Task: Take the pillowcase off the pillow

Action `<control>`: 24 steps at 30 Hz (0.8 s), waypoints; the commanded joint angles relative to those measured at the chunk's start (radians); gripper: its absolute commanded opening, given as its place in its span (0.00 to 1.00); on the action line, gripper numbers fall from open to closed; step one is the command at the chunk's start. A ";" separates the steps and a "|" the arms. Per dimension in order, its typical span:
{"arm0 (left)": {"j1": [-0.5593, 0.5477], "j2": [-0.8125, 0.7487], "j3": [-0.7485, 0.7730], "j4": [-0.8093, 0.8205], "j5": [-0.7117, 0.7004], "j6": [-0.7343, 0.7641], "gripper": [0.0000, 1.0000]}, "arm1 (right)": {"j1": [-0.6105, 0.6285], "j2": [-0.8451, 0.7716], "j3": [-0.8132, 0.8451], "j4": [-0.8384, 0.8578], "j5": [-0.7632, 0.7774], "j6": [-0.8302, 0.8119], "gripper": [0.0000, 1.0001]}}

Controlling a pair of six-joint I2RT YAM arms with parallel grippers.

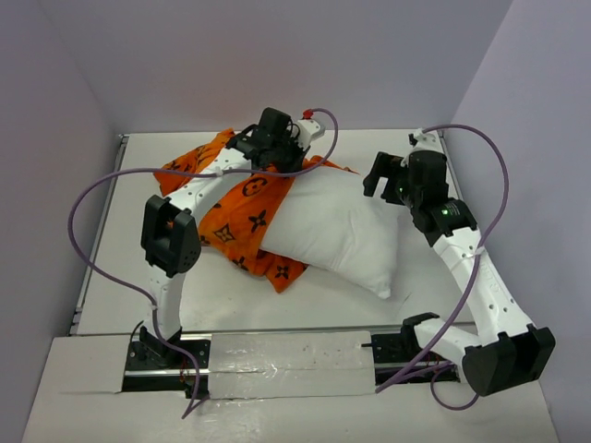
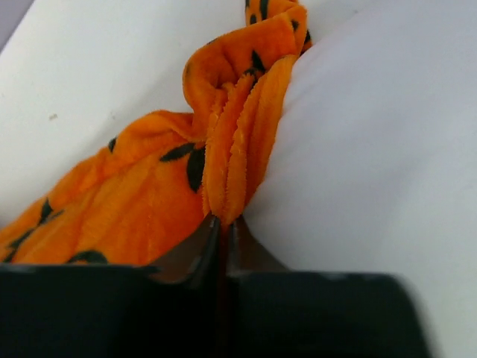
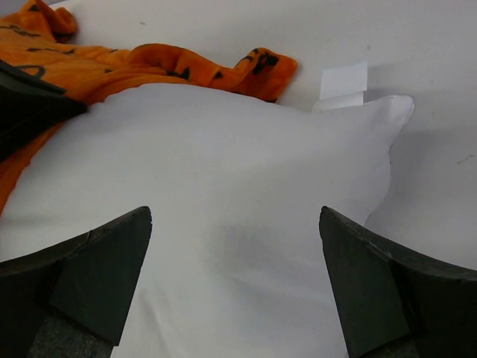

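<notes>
Pulling, seen from above, should follow the long axis of the pillow (image 1: 337,231), which runs diagonally from far left to near right; the pillowcase (image 1: 235,217) bunches at its far-left end. Left wrist view: the left gripper (image 2: 223,224) is clamped on an orange fold. Right wrist view: the right gripper (image 3: 235,216) hangs spread above bare pillow and should pin it.

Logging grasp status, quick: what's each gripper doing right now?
Left gripper: closed on a fold of the pillowcase.
Right gripper: open over the pillow, holding nothing.
</notes>
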 commanded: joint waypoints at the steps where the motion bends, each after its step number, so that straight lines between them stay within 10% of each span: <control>1: 0.005 0.013 0.021 -0.034 -0.112 0.015 0.01 | -0.021 0.044 0.038 0.040 0.022 -0.063 1.00; 14: 0.051 -0.413 -0.151 0.265 -0.712 -0.344 0.00 | 0.020 0.189 0.230 0.210 -0.219 -0.209 1.00; 24: 0.043 -0.939 -0.671 0.517 -0.511 -0.445 0.00 | 0.257 0.279 0.468 0.159 -0.386 -0.571 1.00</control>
